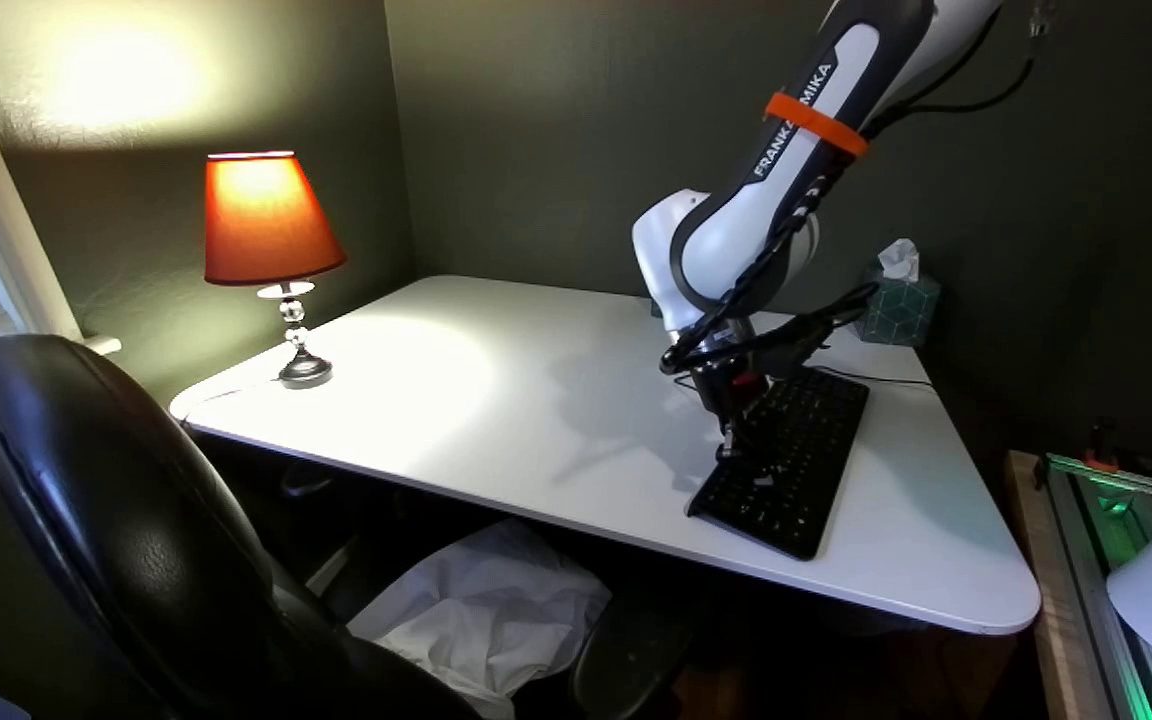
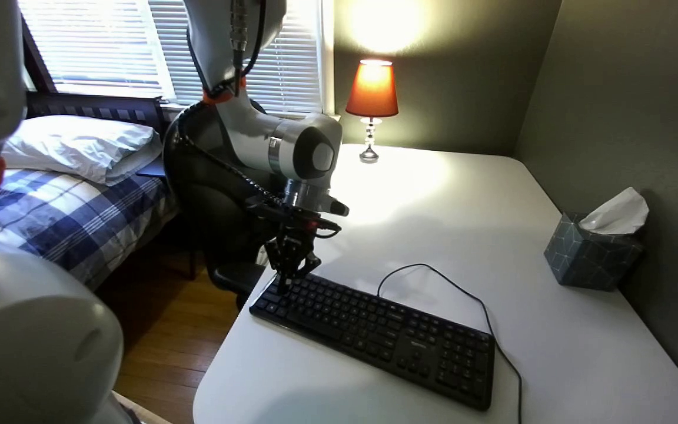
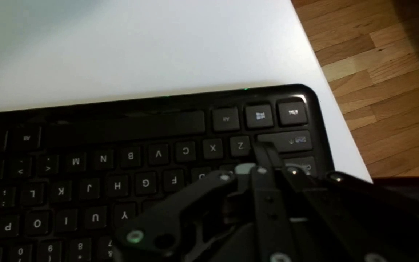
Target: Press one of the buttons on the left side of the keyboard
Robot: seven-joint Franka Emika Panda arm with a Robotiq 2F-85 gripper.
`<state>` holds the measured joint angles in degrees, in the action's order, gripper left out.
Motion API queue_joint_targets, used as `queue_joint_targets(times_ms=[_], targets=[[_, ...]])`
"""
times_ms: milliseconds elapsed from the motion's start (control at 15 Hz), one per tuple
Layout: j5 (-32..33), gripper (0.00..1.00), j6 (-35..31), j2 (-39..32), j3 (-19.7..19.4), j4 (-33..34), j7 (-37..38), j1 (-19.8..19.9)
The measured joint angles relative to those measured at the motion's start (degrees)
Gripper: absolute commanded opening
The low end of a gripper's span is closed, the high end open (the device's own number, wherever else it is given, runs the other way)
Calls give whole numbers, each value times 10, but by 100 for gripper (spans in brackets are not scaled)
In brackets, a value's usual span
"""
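Keyboard (image 2: 374, 338): left end beside table edge (image 3: 311, 54); likely light, may skid
Left keys (image 3: 291, 112): press straight down
Gripper (image 3: 266, 153): pinched narrow, empty

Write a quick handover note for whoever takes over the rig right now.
Gripper: looks shut, nothing visible in it, pointing down by the left Shift key and Z key.
Keyboard: on the white desk, left end near the edge.
Done: gripper lined up at the keyboard's left side.
Left: confirm a key press; the pictures don't settle contact. Then probably lift clear.
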<state>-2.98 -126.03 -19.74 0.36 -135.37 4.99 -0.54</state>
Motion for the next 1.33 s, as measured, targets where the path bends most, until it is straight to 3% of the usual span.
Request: queue_joint_targets(times_ms=[1333], targets=[[0,0,14,-26,0,25,0,0]])
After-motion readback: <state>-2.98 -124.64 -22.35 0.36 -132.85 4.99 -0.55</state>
